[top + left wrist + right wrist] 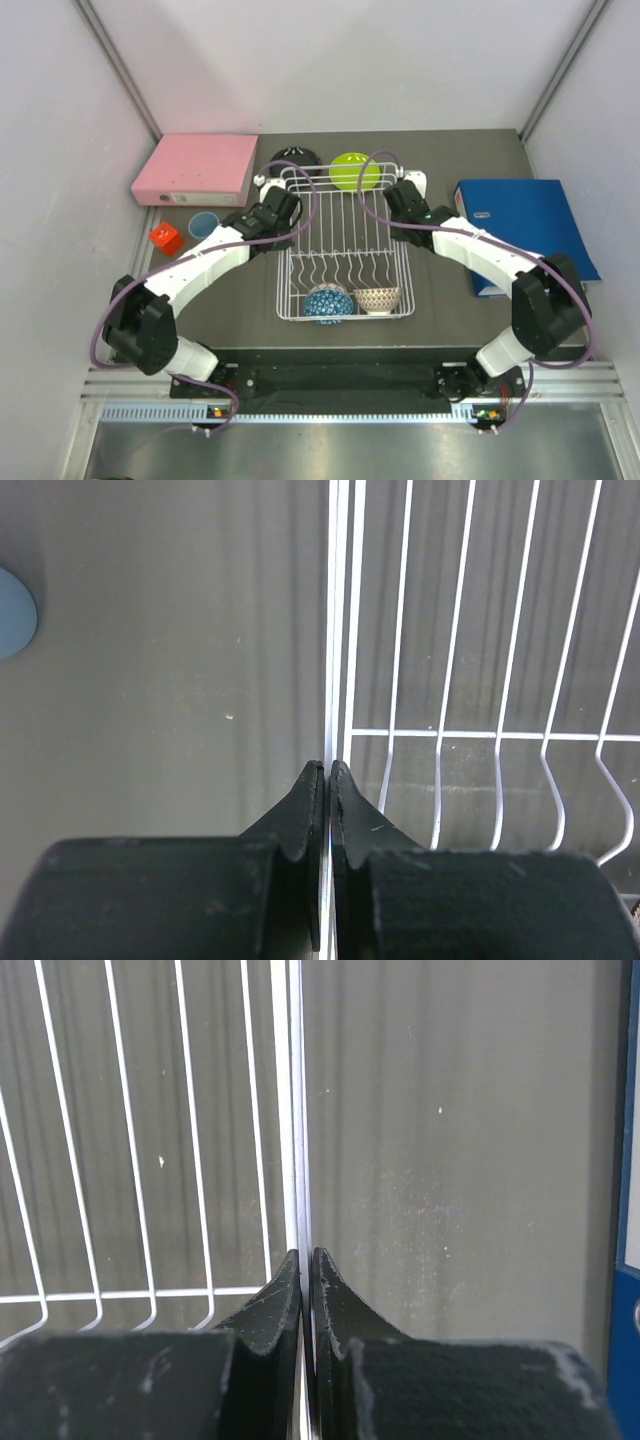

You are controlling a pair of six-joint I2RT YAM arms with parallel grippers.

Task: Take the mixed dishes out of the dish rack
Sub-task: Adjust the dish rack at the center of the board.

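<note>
Dark grey table (240, 300) between white walls, and we have both arms on the dish rack (345, 235) at its centre. Our left gripper (328, 770) is pinched tight on the rack's left rim wire, and our right gripper (306, 1255) is clamped the same way on the right rim. We see the blue patterned bowl (327, 302) and beige patterned bowl (378, 298) side by side at the rack's near end, the lime green plate (354, 171) at its far end, and the pale blue cup (204, 222) on the table to the left.

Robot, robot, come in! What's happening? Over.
Both shut on dish rack rims: left gripper, right gripper. Inside, near end: blue patterned bowl, beige patterned bowl. Nothing covering them.
</note>
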